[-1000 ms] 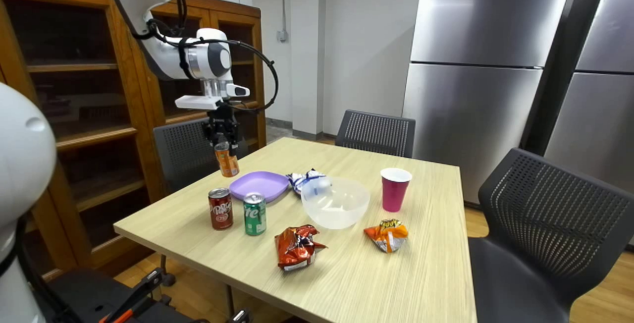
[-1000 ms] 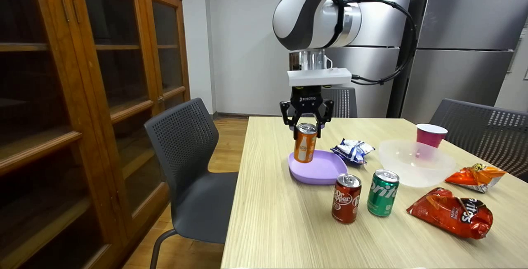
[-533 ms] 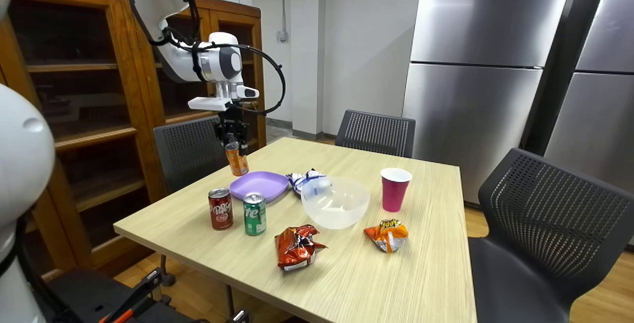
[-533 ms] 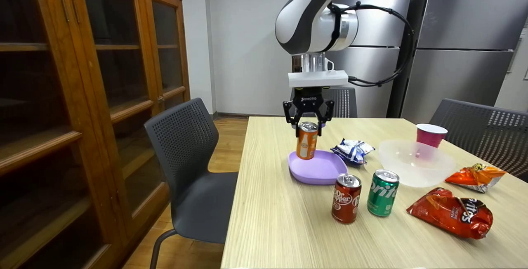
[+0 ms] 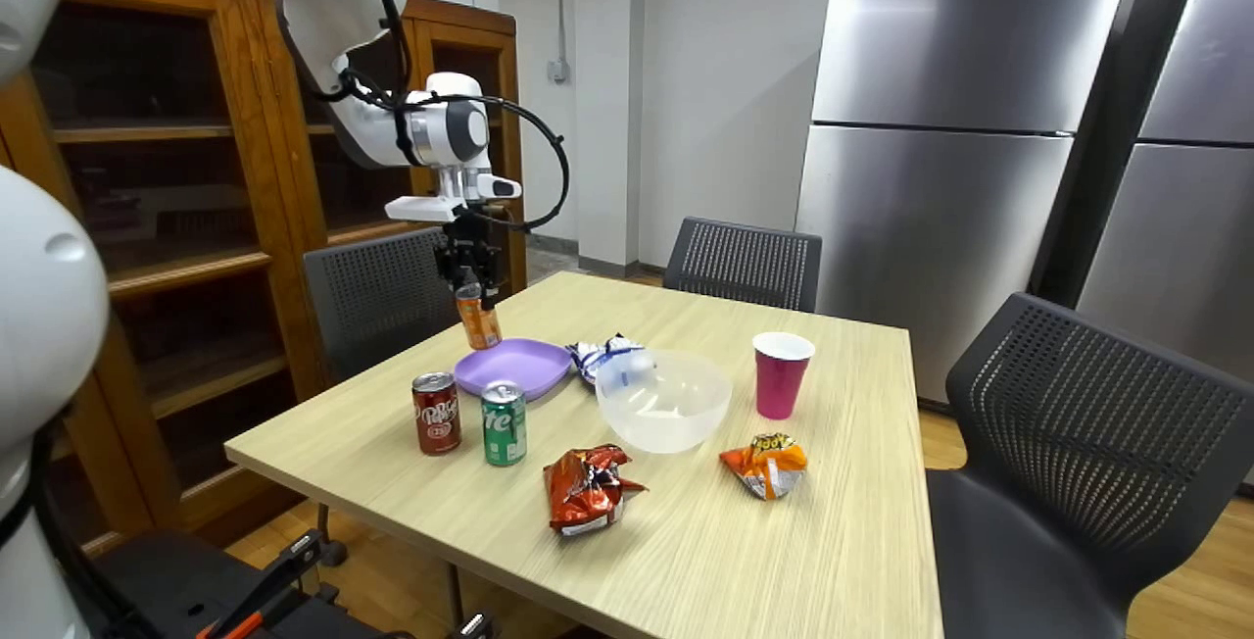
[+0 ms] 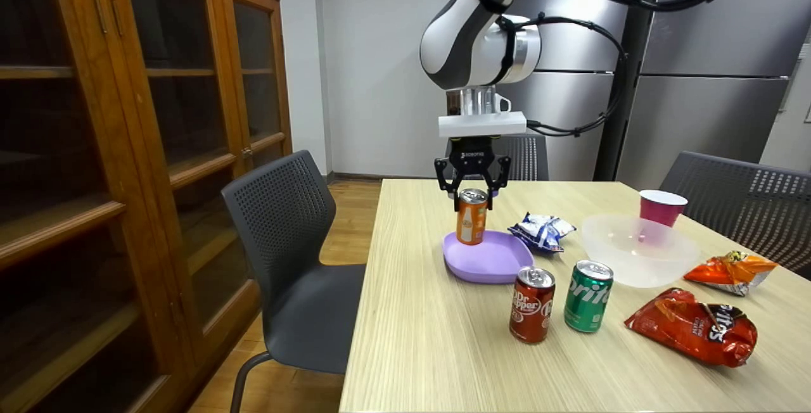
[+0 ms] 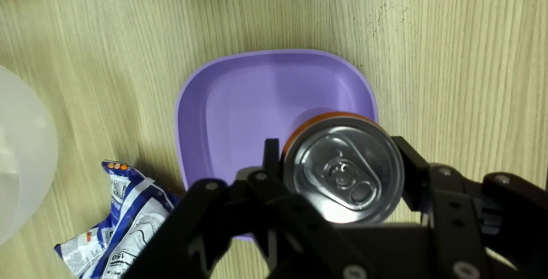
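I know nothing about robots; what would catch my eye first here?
Probably the black pincer clasping an orange can, which in the wrist view covers part of the purple plate. Then comes the bright pink cup, standing near the translucent bowl on the table. In an exterior view, a tall steel refrigerator also looms beyond.

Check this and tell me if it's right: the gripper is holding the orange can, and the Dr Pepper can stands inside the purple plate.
Not quite: the Dr Pepper can stands on the table, outside the purple plate, as both exterior views show. The gripper is indeed holding the orange can.
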You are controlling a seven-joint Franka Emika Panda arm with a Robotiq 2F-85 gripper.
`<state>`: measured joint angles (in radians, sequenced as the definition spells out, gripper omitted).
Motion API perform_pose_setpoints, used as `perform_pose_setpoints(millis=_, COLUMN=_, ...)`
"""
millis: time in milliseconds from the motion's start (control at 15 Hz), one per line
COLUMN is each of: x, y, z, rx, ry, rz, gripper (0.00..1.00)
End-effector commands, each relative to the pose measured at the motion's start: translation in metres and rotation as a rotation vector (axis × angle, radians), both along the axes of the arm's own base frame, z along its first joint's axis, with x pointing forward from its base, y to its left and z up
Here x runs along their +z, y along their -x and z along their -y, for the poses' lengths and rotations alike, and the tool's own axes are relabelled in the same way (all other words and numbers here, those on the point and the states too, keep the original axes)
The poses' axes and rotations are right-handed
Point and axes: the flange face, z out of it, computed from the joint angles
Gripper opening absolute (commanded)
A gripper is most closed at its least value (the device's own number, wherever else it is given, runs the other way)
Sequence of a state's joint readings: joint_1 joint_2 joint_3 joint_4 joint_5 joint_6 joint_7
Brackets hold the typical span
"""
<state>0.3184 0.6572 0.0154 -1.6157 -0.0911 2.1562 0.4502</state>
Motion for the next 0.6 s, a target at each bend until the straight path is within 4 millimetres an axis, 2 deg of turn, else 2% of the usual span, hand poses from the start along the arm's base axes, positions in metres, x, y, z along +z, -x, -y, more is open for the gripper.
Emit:
perform_pose_setpoints(millis=0, x=-0.001, y=-0.013, z=0.0, rx=-0.051, ry=0.001, rz=-0.02, gripper=0.39)
perform_pose_setpoints(millis=533, x=-0.027, y=-0.018, z=0.001, rx=-0.108, ry=-0.007, rz=-0.04, gripper=0.39)
